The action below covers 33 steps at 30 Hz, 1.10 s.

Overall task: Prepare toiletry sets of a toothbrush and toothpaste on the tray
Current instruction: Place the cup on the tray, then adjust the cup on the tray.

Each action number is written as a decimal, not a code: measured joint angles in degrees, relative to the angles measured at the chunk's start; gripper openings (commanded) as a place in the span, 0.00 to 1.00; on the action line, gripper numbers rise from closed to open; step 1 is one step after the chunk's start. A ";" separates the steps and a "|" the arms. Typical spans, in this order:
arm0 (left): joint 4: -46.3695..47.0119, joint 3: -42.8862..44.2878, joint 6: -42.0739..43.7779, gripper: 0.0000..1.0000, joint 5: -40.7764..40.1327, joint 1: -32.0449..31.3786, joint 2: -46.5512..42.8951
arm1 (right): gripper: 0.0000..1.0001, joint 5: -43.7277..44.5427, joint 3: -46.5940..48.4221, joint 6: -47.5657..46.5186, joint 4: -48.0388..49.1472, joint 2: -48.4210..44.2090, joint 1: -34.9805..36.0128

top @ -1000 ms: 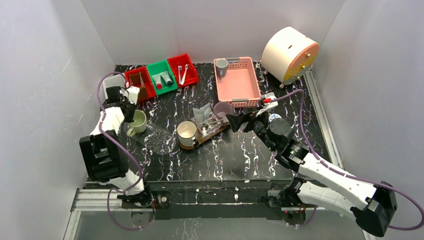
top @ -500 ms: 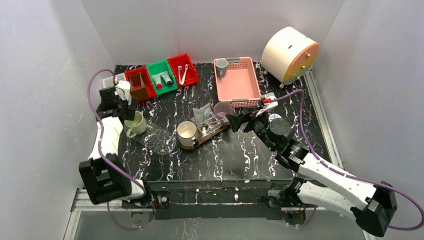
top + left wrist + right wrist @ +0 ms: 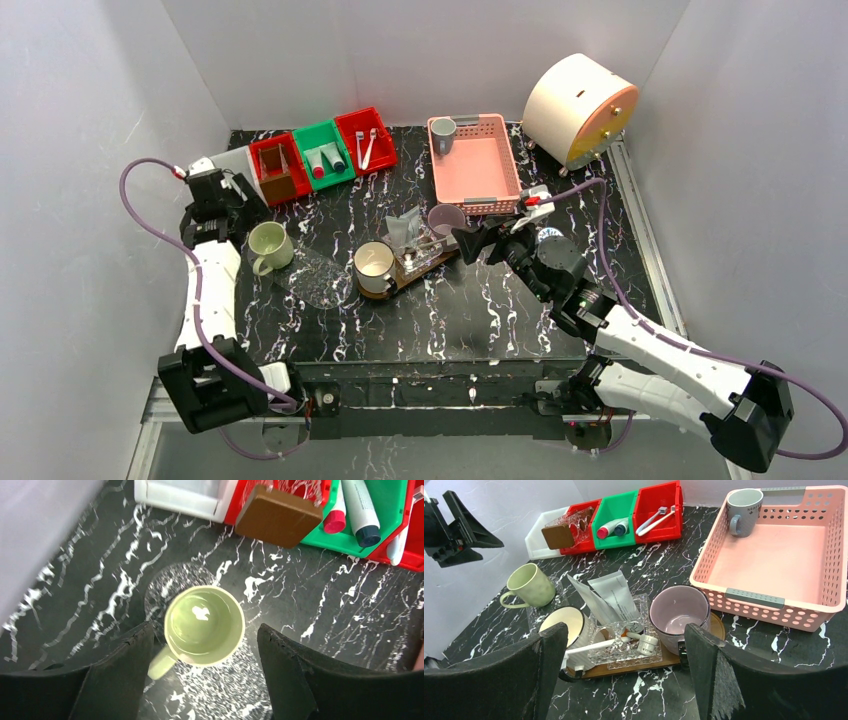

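The dark wooden tray (image 3: pixel 634 669) lies mid-table and carries a cream mug (image 3: pixel 561 620), a lilac mug (image 3: pixel 679 612) and a glass dish with a white toothbrush (image 3: pixel 589 647), a small white tube (image 3: pixel 648 644) and clear bags (image 3: pixel 614 597). My right gripper (image 3: pixel 625 630) hovers open just off the tray's right end with nothing between its fingers. A pale green mug (image 3: pixel 204 625) stands upright on the table at the left. My left gripper (image 3: pixel 205 630) hangs open above it, its fingers well clear on either side.
Red and green bins (image 3: pixel 325 150) at the back left hold tubes (image 3: pixel 360 510), toothbrushes (image 3: pixel 366 145) and a brown block (image 3: pixel 278 516). A pink basket (image 3: pixel 475 165) with a grey mug (image 3: pixel 443 130) sits at the back. A cream drum (image 3: pixel 578 105) stands back right.
My left gripper has opened, let go of the green mug and drawn up. The mug stays on the table. The right arm has not moved.
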 measured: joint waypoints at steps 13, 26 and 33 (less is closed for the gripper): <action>-4.39 1.73 -15.50 0.47 2.86 -0.83 12.00 | 0.94 1.09 0.00 -0.35 -0.04 0.81 0.00; -3.61 5.29 -19.76 0.42 -1.01 -7.37 18.03 | 0.94 2.16 -0.13 -1.31 0.00 1.88 0.00; -3.26 5.64 -19.65 0.31 -4.07 -7.48 19.98 | 0.95 2.38 -0.74 -1.40 0.09 1.97 0.00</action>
